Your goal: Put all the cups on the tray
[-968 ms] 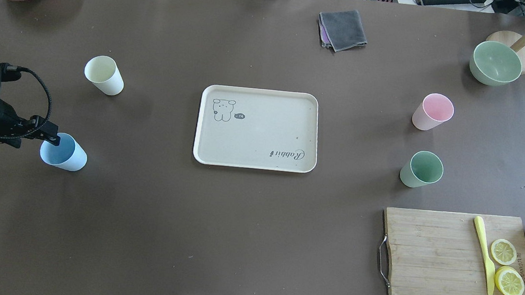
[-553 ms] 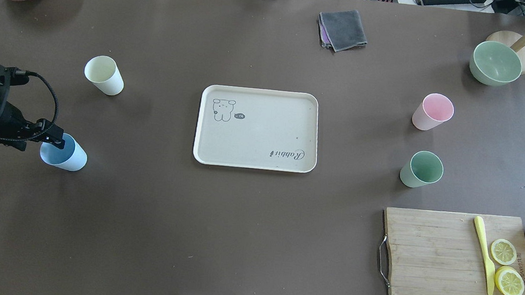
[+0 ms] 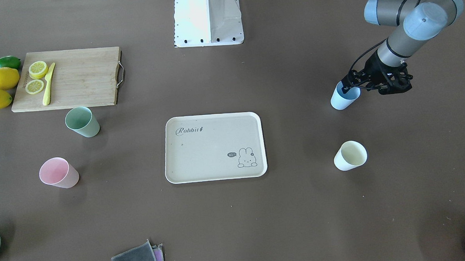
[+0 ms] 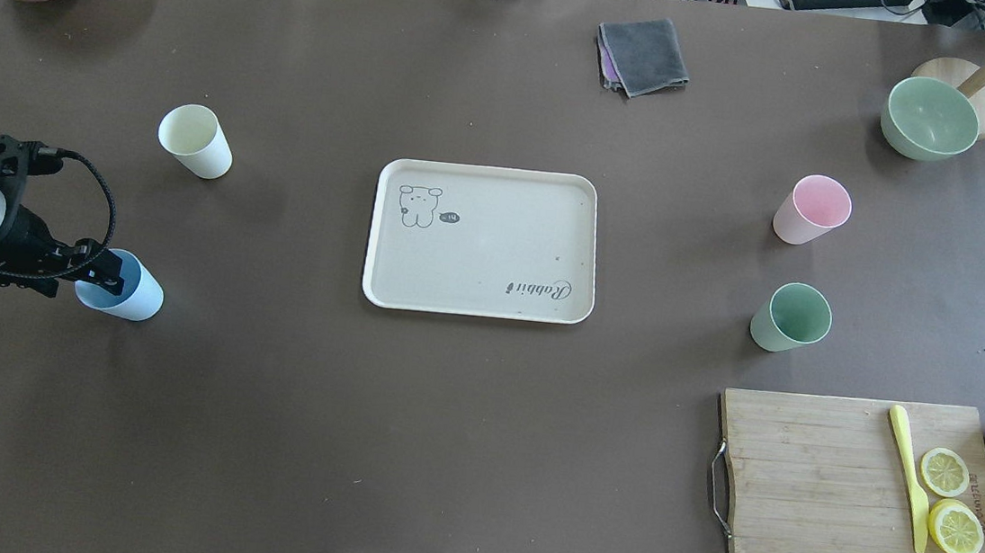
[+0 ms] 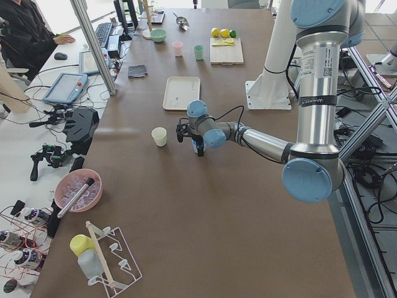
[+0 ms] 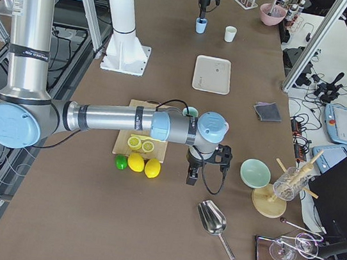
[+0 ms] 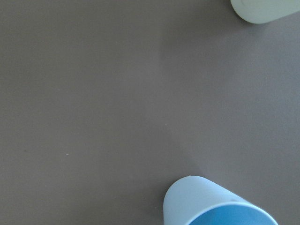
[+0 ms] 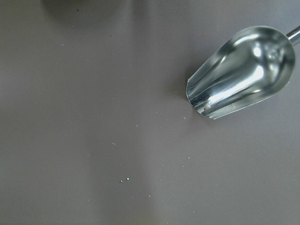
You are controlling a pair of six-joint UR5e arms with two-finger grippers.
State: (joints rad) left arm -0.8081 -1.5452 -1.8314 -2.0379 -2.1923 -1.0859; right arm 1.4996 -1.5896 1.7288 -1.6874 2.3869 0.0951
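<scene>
In the overhead view, at the far left, the left gripper had shifted over the last second. It had started at the outer side of the light blue cup and ended at the cup's near rim, with its dark tips now overlapping the cup's mouth. The cup itself had not moved and stood upright on the table, well apart from the tray. It looked as though one finger sat inside the rim and one outside, but the claw was still wide, not yet pinched on the wall. The left wrist camera showed the cup's rim at its bottom edge and no fingers. I judged this to be the end of the approach, with the grasp about to be made and the lift still to come.

Further right, the cream-yellow cup stood unmoved, and the tray at the centre still held nothing. Beyond it the pink cup and the pale green cup stood where they had been, so all four cups remained to be placed.

The right gripper hung above the table near a metal scoop, far from any cup. Whether it was wide or narrow could not be told.
</scene>
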